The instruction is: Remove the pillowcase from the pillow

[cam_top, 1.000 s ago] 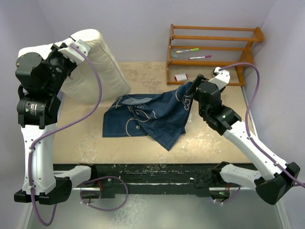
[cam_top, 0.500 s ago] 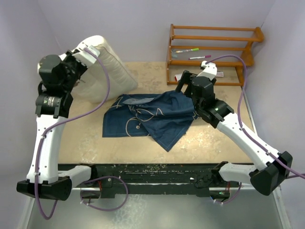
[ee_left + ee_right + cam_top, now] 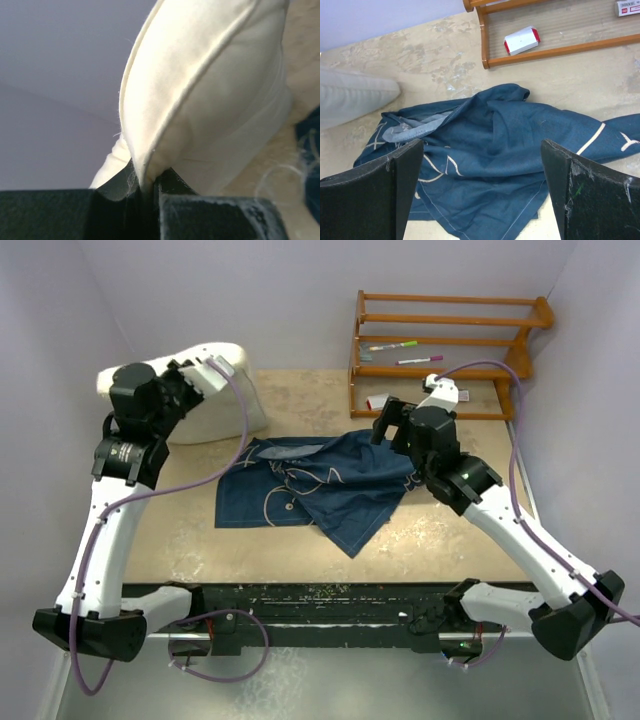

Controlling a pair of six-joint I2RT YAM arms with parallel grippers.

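- Left hand: fingers pressed together on the seamed edge of the plump cream rectangular pillow; the fabric rim is pinched between them in the left wrist view.
- Pillow is held up at the far left corner of the tan table, bare of any cover, its near end beside the left hand.
- Right hand: fingers spread wide apart, holding nothing, hovering over the right edge of the dark navy-blue fabric pillowcase with thin white line drawings.
- Pillowcase lies crumpled and flattish mid-table, apart from the pillow, one corner pointing toward the near edge.
- Orange wooden rack at the far right of the table; two markers on its shelf, a small white-and-red card on its lowest level.
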